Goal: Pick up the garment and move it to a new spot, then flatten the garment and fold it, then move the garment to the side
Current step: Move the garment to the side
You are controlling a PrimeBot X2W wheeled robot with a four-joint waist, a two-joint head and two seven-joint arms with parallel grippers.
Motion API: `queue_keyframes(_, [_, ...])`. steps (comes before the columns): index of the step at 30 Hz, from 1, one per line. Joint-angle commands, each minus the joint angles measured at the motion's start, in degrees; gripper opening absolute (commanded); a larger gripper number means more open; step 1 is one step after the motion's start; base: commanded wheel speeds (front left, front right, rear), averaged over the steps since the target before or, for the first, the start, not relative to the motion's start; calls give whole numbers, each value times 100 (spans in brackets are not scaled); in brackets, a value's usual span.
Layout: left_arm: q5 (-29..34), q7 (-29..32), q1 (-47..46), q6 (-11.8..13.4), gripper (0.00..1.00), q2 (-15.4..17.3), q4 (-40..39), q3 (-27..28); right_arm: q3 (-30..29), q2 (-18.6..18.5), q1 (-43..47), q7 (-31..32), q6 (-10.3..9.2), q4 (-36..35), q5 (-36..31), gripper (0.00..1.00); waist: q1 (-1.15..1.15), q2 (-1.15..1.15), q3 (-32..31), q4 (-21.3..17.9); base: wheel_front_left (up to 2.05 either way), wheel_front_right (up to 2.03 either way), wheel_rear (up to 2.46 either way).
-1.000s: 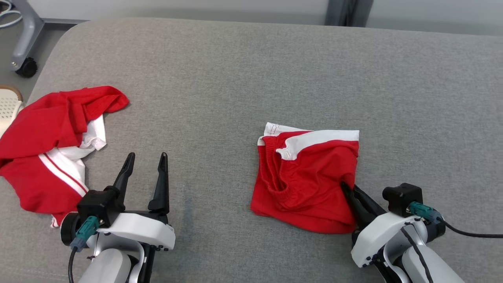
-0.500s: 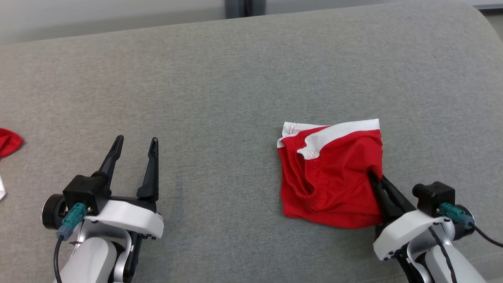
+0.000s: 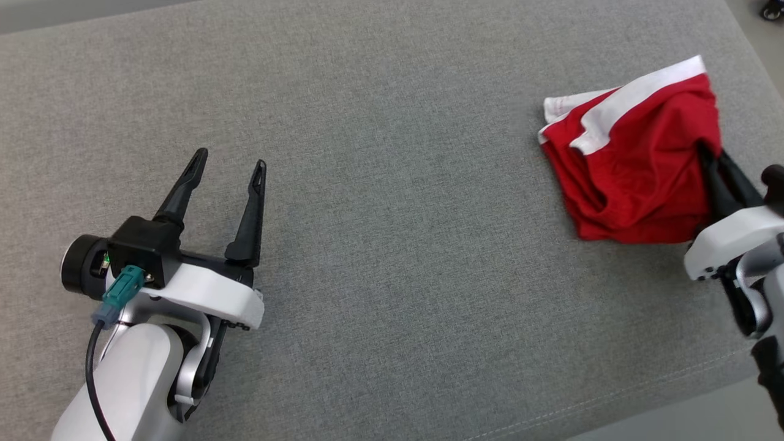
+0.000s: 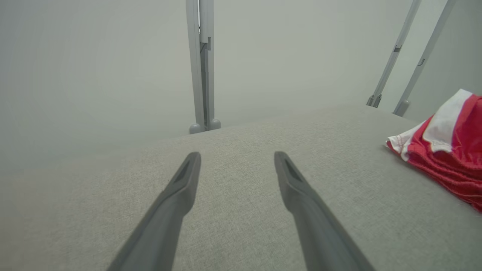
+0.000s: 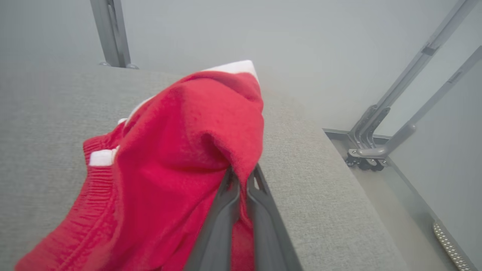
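Shifted since a second ago, the red garment (image 3: 631, 165) sits at the grey surface's (image 3: 392, 122) far right, with the right gripper (image 3: 707, 156) clamped on its edge. The left gripper (image 3: 231, 158) gapes empty. The cloth looks soft, light and droopy, so it is best held by its hems.

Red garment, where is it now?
The red garment is at the far right of the grey cushion in the head view, its right side pinched in the right gripper, far from the left gripper.

Grey fabric-covered table (image 3: 367, 153) — rounded at its far right corner. One item on it: a folded red garment (image 3: 637, 171), white-trimmed, near the right edge.
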Motion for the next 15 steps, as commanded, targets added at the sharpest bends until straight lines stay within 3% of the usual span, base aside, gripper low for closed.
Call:
queue_keyframes(1, [41, 33, -126, -31, 100, 24, -47, -18, -50, -135, -173, -67, 0, 158, -115, 0, 0, 0, 89, -37, 0, 0, 0])
queue_keyframes(11, [173, 173, -426, -74, 100, 43, -178, -189, -320, -639, -1088, -265, 0, 1397, -707, 0, 0, 0, 403, -88, 0, 0, 0])
queue_keyframes(12, [183, 179, -438, -75, 100, 50, -189, -195, -406, -616, -1156, -279, 0, 1487, -719, 13, 0, 0, 429, -89, 0, 0, 0])
queue_keyframes(13, [187, 193, -447, -79, 100, 60, -194, -201, -481, -634, -1215, -278, 0, 1577, -795, 49, 0, 0, 458, -88, 0, 0, 0])
queue_keyframes(14, [179, 189, -449, -84, 100, 66, -188, -206, -568, -612, -1261, -293, 0, 1639, -820, 100, 0, 0, 475, -87, 0, 0, 0])
queue_keyframes(15, [178, 193, -459, -83, 100, 76, -187, -205, -633, -564, -1313, -305, 0, 1678, -849, 100, 0, 0, 493, -89, 0, 0, 0])
